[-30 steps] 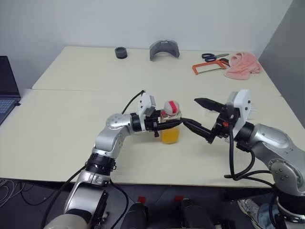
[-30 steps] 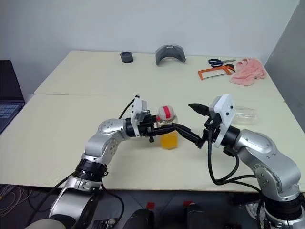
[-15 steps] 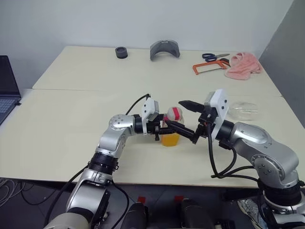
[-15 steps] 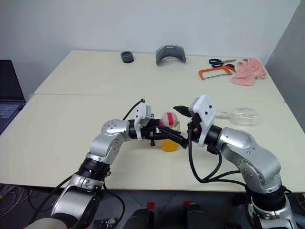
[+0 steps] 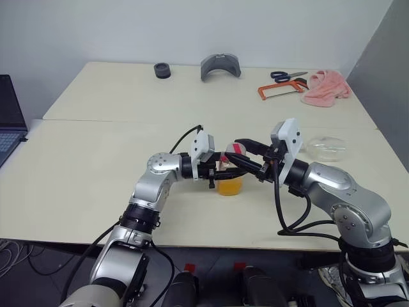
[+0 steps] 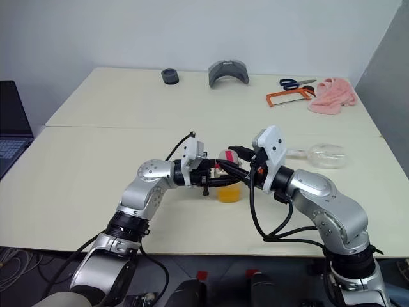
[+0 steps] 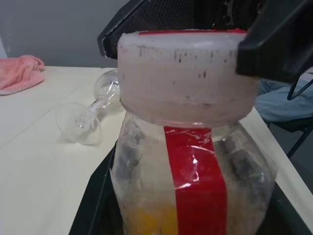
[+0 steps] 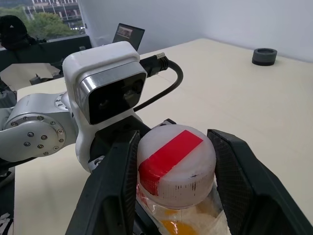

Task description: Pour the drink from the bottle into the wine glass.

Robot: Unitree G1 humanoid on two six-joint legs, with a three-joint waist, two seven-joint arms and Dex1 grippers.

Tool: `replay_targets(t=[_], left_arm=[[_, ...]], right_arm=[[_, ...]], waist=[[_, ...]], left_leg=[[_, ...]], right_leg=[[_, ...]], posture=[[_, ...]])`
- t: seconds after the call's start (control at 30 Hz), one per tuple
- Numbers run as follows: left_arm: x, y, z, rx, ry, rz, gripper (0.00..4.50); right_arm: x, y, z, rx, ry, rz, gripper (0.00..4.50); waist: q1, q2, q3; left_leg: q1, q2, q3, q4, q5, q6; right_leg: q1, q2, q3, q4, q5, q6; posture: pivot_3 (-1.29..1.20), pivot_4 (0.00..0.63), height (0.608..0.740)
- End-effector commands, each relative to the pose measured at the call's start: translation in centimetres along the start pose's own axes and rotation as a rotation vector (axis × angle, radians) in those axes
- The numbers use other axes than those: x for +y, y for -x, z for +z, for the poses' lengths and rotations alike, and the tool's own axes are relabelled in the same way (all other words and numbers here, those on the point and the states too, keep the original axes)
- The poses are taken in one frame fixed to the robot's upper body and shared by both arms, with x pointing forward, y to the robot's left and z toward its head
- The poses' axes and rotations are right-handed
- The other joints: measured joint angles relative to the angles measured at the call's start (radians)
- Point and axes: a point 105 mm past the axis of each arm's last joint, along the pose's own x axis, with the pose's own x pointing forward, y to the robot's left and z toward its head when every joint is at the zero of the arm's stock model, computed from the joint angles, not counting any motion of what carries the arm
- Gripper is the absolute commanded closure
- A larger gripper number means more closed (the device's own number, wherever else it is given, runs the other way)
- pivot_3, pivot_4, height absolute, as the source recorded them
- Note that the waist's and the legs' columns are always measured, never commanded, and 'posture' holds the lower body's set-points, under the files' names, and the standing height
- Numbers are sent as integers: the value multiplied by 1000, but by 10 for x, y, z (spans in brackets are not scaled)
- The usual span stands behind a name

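Right wrist view: right jaws flank bottle [image 8: 177, 169] cap, contact unclear; left jaws clamp bottle.

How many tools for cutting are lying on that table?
2, both at the table's far right corner, beside the pink cloth: blue-handled scissors and, just in front of them, an orange hacksaw. Nothing else looks like a cutting tool, though the arms hide some of the table.
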Motion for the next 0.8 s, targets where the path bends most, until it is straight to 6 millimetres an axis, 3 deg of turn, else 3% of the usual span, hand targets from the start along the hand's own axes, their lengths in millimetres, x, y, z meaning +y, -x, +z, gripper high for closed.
replay_targets(t=[0.03,0.23,0.43,0.57,0.63,0.8], left_arm=[[-2,-4,23,-57,-37,-45,2788],[-10,-3,25,-28,-28,-155,2791],[-7,-7,27,-39,-28,-139,2792],[-7,-9,24,-46,-19,-114,2794],[-5,-9,23,-46,-23,-93,2794],[4,-12,22,-54,-34,-42,2802]], right_arm=[[26,-1,15,-34,150,262,2642],[13,8,16,101,300,573,2642],[-7,10,19,135,287,513,2642],[-23,17,30,61,277,320,1248],[-21,27,36,33,242,251,625],[-2,38,44,-83,105,39,598]], waist=[[0,0,0],[-2,1,1],[0,1,1],[2,1,1],[3,1,1],[2,1,1]], left_leg=[[0,0,0,0,0,0],[0,-1,3,0,0,0],[-1,1,1,0,0,0],[-2,1,-1,1,0,0],[-3,1,-2,1,0,0],[-3,1,-3,0,0,0]], right_leg=[[0,0,0,0,0,0],[0,2,-1,-1,0,0],[0,0,-1,-1,0,0],[0,-2,-1,-1,0,0],[-1,-2,-1,-1,0,0],[-1,-3,-2,-2,0,0]], posture=[[0,150,740],[0,150,740],[0,150,740],[0,150,740],[0,150,740],[0,150,740]])
